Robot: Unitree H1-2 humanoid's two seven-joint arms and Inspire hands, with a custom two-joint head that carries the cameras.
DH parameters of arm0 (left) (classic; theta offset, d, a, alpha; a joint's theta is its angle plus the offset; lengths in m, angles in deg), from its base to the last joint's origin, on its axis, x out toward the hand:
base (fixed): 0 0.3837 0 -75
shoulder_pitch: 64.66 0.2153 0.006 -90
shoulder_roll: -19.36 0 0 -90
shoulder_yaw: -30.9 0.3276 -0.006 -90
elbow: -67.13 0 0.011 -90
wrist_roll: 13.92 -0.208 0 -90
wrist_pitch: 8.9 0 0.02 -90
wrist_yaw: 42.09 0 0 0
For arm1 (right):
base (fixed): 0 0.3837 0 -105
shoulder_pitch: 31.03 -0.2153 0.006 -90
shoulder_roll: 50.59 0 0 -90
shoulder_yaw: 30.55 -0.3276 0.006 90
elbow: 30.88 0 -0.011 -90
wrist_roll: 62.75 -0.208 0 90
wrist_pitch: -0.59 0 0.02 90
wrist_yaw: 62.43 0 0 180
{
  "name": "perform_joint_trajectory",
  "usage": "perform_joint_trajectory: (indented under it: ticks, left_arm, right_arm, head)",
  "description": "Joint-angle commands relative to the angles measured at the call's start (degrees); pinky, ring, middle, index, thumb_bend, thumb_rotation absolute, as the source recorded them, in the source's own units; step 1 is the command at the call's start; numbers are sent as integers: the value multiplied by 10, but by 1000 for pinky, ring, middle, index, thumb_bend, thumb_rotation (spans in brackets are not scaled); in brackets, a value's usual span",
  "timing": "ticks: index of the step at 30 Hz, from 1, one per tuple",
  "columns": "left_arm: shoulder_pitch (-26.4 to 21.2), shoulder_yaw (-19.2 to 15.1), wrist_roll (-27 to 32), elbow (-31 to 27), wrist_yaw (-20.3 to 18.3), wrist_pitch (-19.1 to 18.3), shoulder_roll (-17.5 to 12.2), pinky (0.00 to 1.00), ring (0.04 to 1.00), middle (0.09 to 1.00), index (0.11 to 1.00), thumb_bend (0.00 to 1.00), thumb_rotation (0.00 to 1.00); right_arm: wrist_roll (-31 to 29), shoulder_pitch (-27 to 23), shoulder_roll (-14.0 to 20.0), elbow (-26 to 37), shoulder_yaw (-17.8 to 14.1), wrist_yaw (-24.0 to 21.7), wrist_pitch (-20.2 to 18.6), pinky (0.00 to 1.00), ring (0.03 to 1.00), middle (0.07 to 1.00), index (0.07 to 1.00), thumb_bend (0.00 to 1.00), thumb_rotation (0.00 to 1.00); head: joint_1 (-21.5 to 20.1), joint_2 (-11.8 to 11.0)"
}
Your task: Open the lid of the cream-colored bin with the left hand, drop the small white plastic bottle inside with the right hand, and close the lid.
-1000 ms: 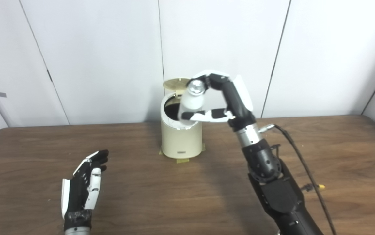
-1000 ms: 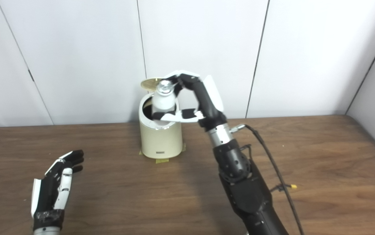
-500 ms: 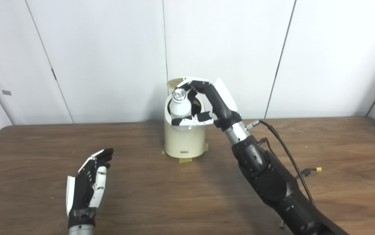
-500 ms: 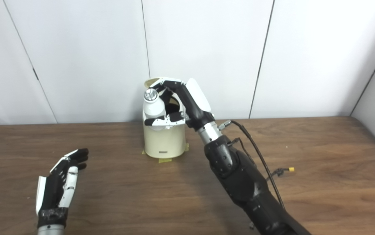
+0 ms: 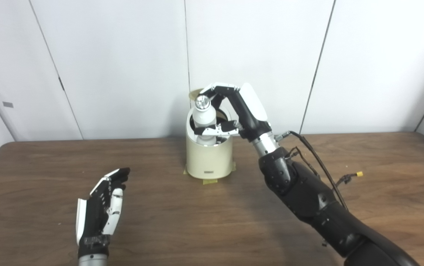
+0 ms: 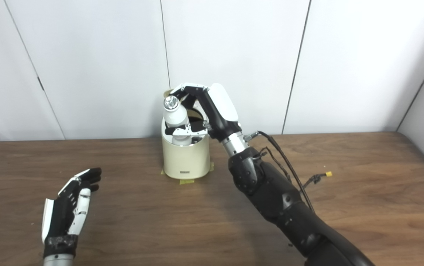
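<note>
The cream-colored bin [image 5: 209, 157] stands at the back middle of the wooden table, its lid [image 5: 196, 94] tipped up and open behind it. My right hand [image 5: 239, 109] is shut on the small white plastic bottle [image 5: 202, 112] with a silver cap. It holds the bottle upright over the bin's mouth, the bottle's lower end inside the opening. My left hand [image 5: 103, 207] is open and empty, hovering low over the table at the front left, well apart from the bin.
Yellow tape [image 5: 209, 180] marks the bin's base on the brown table [image 5: 167, 221]. A black cable with a yellow tip [image 5: 359, 173] trails off my right forearm. White wall panels stand close behind the bin.
My right hand has moved the bottle left and down over the bin's mouth, with its base inside. The left hand has stayed put. The camera shifted slightly.
</note>
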Motion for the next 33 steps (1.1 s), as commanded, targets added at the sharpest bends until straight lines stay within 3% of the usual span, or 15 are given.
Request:
perform_joint_trajectory:
  ticks: [1, 5, 19, 33]
  left_arm:
    - [29, 21, -18, 33, 9, 20, 32, 750, 783, 779, 758, 174, 714]
    - [29, 21, -21, 34, 9, 19, 32, 748, 786, 780, 758, 176, 718]
    - [30, 25, -21, 31, 15, 25, 35, 744, 784, 778, 757, 166, 708]
    - [32, 27, -27, 28, 17, 23, 34, 753, 788, 782, 760, 177, 740]
  right_arm:
    - [16, -43, 9, -1, 8, 45, 15, 363, 413, 501, 516, 515, 0]
    - [34, -53, 14, -15, 31, 86, 15, 335, 399, 510, 516, 513, 0]
    - [59, -76, 35, -43, 120, 158, 15, 307, 390, 516, 517, 512, 0]
    - [60, -68, 42, -56, 142, 177, 15, 309, 392, 514, 516, 513, 0]
  head:
    - [0, 0]
    - [1, 0]
    - [9, 0]
    - [11, 1]
